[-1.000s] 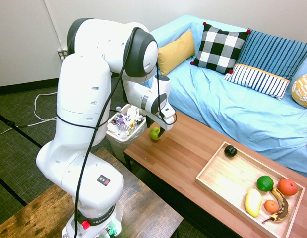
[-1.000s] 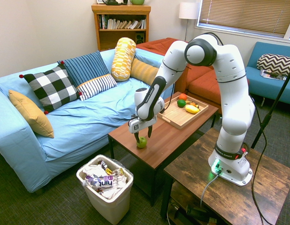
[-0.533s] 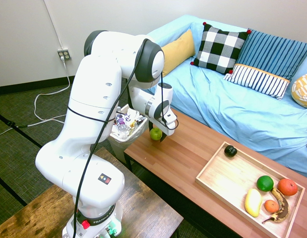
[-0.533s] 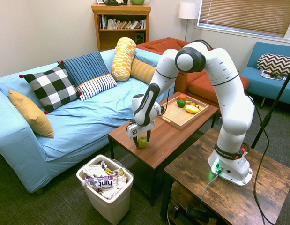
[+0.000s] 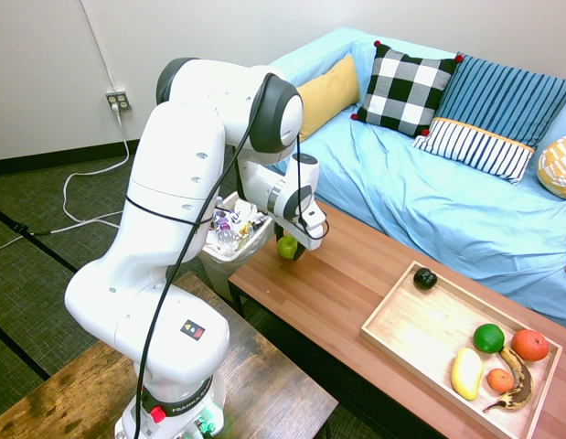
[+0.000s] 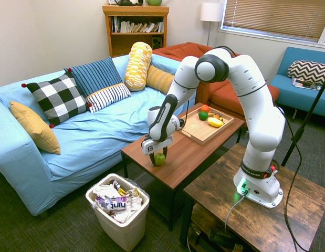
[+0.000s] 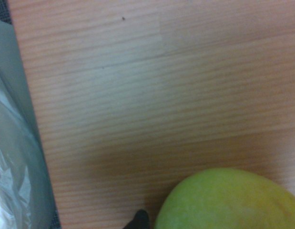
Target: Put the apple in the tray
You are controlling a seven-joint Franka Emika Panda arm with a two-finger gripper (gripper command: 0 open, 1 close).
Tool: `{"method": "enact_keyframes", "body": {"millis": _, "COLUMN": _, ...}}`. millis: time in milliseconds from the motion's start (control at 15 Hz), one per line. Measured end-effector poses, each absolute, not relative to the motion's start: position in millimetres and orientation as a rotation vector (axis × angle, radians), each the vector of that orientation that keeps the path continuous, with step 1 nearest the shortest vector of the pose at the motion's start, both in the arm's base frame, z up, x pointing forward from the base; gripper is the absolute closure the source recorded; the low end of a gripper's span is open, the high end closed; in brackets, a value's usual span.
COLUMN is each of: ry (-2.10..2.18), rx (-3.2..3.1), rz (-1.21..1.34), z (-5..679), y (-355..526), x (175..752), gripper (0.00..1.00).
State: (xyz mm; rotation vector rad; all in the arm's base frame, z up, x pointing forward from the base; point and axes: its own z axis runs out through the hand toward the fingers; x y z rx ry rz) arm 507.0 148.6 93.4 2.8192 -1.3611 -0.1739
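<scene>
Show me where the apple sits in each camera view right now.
First exterior view: apple at the table's near-left end, under the gripper.
Second exterior view: apple at the table's front corner.
Wrist view: apple fills the lower right.
Shared landmark: the waste bin beside that table end.

Worktop [image 7: 152, 95]: reddish-brown wood with fine parallel grain lines, filling most of the frame; one small dark speck on it; soft shadow darkening the area beside the fruit.
Apple [image 7: 228, 200]: glossy yellow-green, rounded, only partly in frame, cut by the picture's edge, slightly out of focus, resting against the worktop surface.
Translucent plastic liner [image 7: 14, 157]: pale grey-white, creased, lying just beyond the worktop's straight edge.
</scene>
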Motion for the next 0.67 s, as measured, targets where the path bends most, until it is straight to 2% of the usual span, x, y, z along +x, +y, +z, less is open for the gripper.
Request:
{"method": "enact_keyframes", "body": {"millis": 333, "ry": -1.416, "rx": 2.810, "rz": -0.087, "z": 160, "y": 117, "x": 520, "gripper": 1.00}}
{"method": "enact_keyframes", "body": {"millis": 667, "ry": -1.583, "rx": 2.737, "rz": 0.013, "z": 233, "y": -9, "x": 532, "gripper": 1.00}}
